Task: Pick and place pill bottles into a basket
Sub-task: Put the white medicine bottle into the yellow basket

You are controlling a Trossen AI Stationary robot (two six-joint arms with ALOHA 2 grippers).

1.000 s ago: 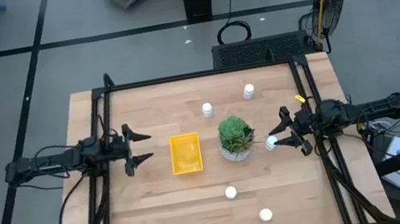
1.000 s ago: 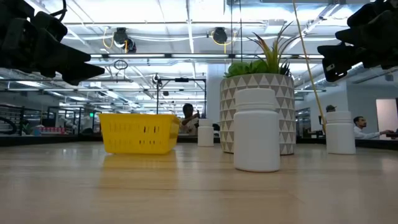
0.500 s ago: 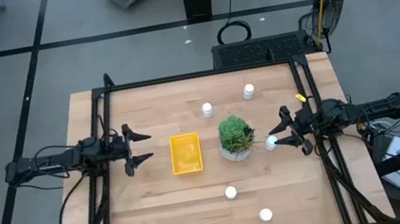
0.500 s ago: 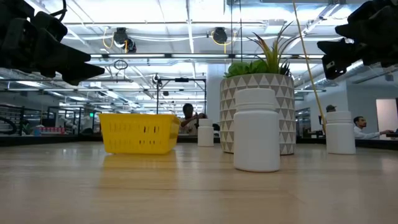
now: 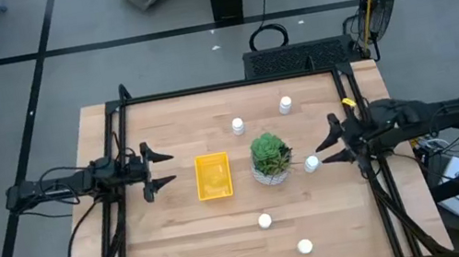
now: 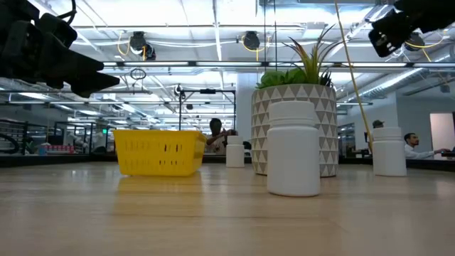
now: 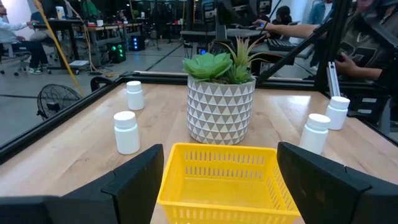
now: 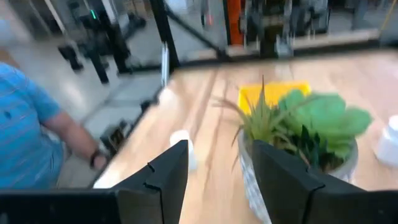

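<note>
Wooden tabletop (image 5: 183, 239) seen from above carried the yellow basket (image 5: 213, 176) at centre, with the plant (image 5: 271, 157) just to its right. Five bottles stood loose on the wood: two far (image 5: 238, 126) (image 5: 285, 104), one (image 5: 311, 163) right of the plant, two near (image 5: 265, 221) (image 5: 304, 247). None was in the basket. The left gripper (image 5: 158, 168) hung left of the basket, fingers apart. The right gripper (image 5: 330, 145) hovered by the bottle beside the plant, fingers spread and empty.

Low down, a bottle (image 6: 293, 148) stood before the pot (basket (image 6: 156, 151) further left).

Left wrist: open fingers (image 7: 134, 180) framed the basket (image 7: 221, 180).

Right wrist: parted fingers (image 8: 161, 180) faced the plant (image 8: 298, 134); a person's blue sleeve (image 8: 28, 143) showed beyond the table.
</note>
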